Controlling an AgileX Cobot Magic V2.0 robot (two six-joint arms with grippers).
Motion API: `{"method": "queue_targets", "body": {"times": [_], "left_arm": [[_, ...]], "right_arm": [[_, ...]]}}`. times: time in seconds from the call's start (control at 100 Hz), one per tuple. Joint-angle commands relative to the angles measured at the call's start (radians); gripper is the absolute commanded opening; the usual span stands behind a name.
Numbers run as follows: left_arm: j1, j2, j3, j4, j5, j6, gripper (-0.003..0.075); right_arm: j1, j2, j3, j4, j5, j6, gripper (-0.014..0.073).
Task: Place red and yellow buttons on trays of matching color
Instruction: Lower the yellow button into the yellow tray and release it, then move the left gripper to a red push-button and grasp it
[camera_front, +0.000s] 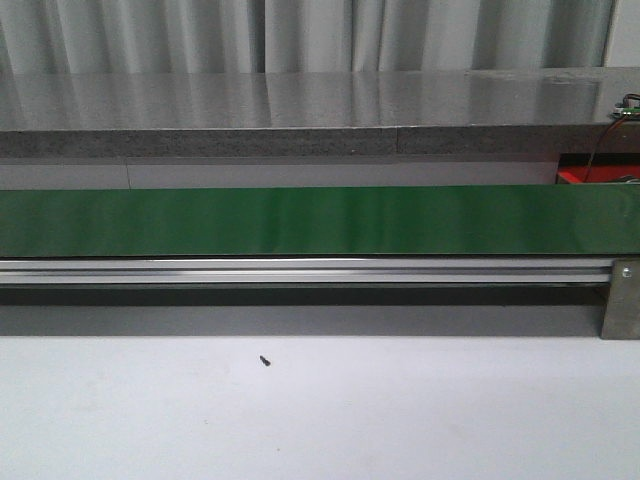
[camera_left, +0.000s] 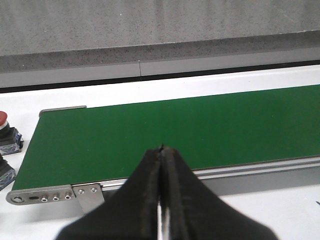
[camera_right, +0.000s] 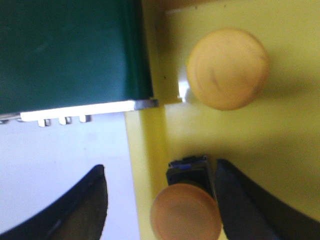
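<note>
Yellow button (camera_right: 186, 212) — between right end effector (camera_right: 162, 200) fingers

No readable text, label, brand, number or sign anywhere in the front view or either wrist view.

Bare green conveyor belt (camera_front: 320, 221); two yellow buttons (camera_right: 227, 68) crowding yellow tray (camera_right: 295, 150) beside it.

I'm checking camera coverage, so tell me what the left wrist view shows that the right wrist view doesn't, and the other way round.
Only the left wrist view: the shut left hand, a red button beside the belt's end, and the grey ledge beyond. Only the right wrist view: the yellow tray holding two yellow buttons, the nearer one between the open right hand. Both: the green belt and white table.
</note>
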Motion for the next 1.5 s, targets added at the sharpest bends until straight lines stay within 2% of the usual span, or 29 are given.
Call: {"method": "queue_targets", "body": {"times": [0.0, 0.22, 0.38, 0.7, 0.82, 1.01, 1.15, 1.4, 1.49], "left_arm": [[-0.006, 0.001, -0.027, -0.014, -0.076, 0.0, -0.002], [-0.006, 0.001, -0.027, -0.014, -0.076, 0.0, -0.002], [-0.006, 0.001, -0.027, -0.014, -0.076, 0.0, -0.002], [-0.006, 0.001, -0.027, -0.014, -0.076, 0.0, -0.002], [-0.006, 0.001, -0.027, -0.014, -0.076, 0.0, -0.0019], [-0.006, 0.001, -0.027, -0.014, -0.076, 0.0, -0.002], [-0.006, 0.001, -0.027, -0.014, -0.076, 0.0, -0.0019], [-0.006, 0.001, -0.027, -0.014, -0.078, 0.0, -0.0015], [-0.006, 0.001, -0.027, -0.014, -0.078, 0.0, 0.0037]], "right_arm": [[0.013, -0.097, -0.031, 0.052, -0.016, -0.018, 0.0475], [0.163, -0.276, -0.031, 0.077, -0.087, -0.096, 0.0475], [0.256, -0.4, -0.03, 0.077, -0.106, -0.104, 0.0463], [0.273, -0.602, -0.027, 0.058, -0.023, -0.104, 0.0358], [0.273, -0.666, -0.008, 0.056, 0.007, -0.103, 0.0244], [0.273, -0.764, 0.098, 0.056, 0.003, -0.103, -0.0074], [0.273, -0.809, 0.159, 0.056, -0.011, -0.103, -0.0061], [0.273, -0.809, 0.167, 0.056, 0.011, -0.103, -0.0061], [0.273, -0.809, 0.167, 0.056, 0.011, -0.103, -0.0061]]}}
